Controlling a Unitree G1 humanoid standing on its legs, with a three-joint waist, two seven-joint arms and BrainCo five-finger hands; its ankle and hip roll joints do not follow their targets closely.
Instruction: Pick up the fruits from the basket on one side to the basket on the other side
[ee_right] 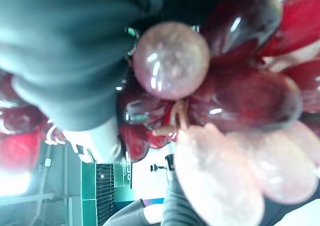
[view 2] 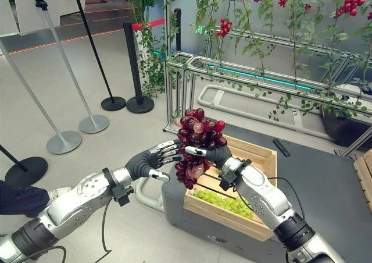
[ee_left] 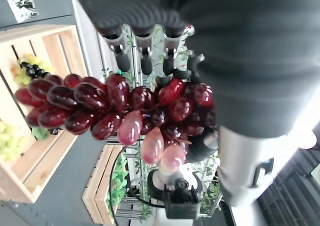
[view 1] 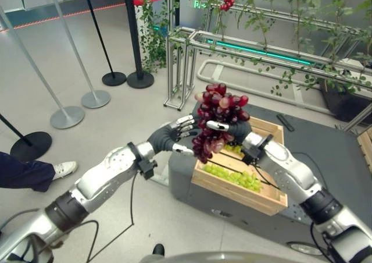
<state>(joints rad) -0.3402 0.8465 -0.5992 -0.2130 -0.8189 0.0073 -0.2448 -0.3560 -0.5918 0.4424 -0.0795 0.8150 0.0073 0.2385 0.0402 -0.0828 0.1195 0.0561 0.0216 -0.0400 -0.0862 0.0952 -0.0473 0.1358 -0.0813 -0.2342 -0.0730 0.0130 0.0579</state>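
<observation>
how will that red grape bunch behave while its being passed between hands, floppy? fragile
Probably floppy: the red grape bunch sags in a loose cluster below the right robot hand curled on it. Likely fragile, as single grapes hang outward and could pop off. The glossy skins look slippery for the left robot hand, whose fingers are spread beside it.

The right hand's (view 1: 232,129) fingertips are hidden behind the red grape bunch (view 1: 218,120); the wooden crate (view 1: 273,200) at five o'clock is partly covered.
</observation>
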